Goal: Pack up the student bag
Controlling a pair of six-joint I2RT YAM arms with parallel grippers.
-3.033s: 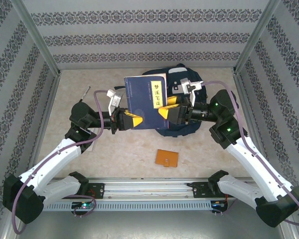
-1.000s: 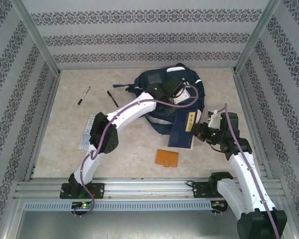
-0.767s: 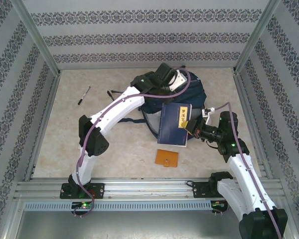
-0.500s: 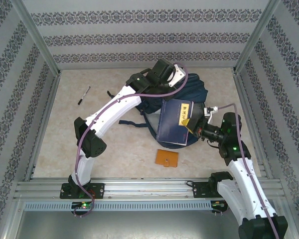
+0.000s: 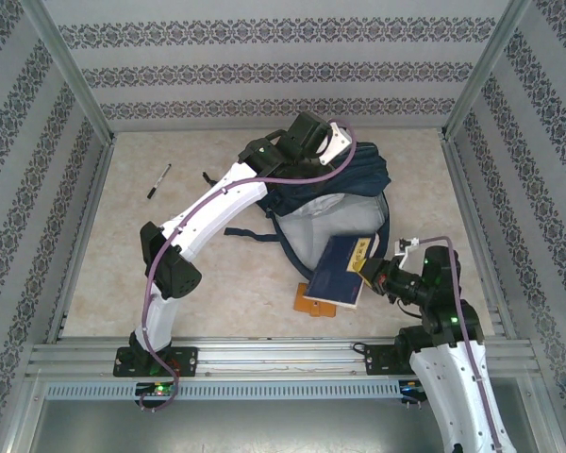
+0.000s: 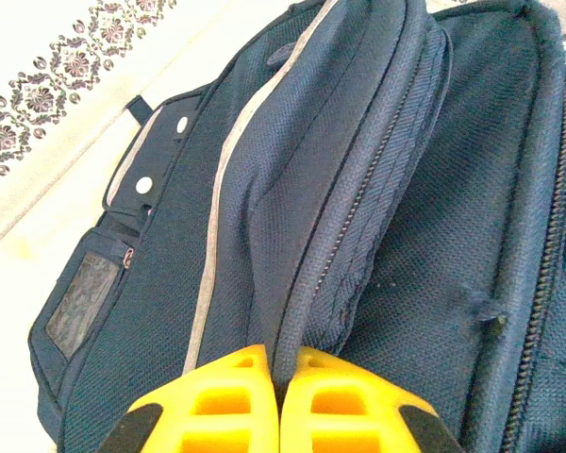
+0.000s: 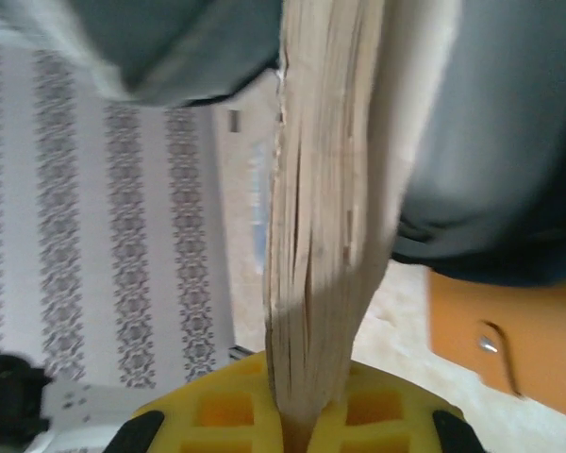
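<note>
Top external, lower right: the right gripper (image 5: 367,272) clamps a book (image 5: 338,274) by its edge, tilted below the student bag (image 5: 363,179) at upper centre. Farther, the left gripper (image 6: 278,382) pinches the bag's rim; if that fabric slips, the mouth could collapse and block the book.

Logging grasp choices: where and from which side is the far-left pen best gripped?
Probably mid-barrel, from straight above, closing across its width: the pen lies flat and slanted on the table, apart from other things, so only its thin sides can be pinched.
</note>
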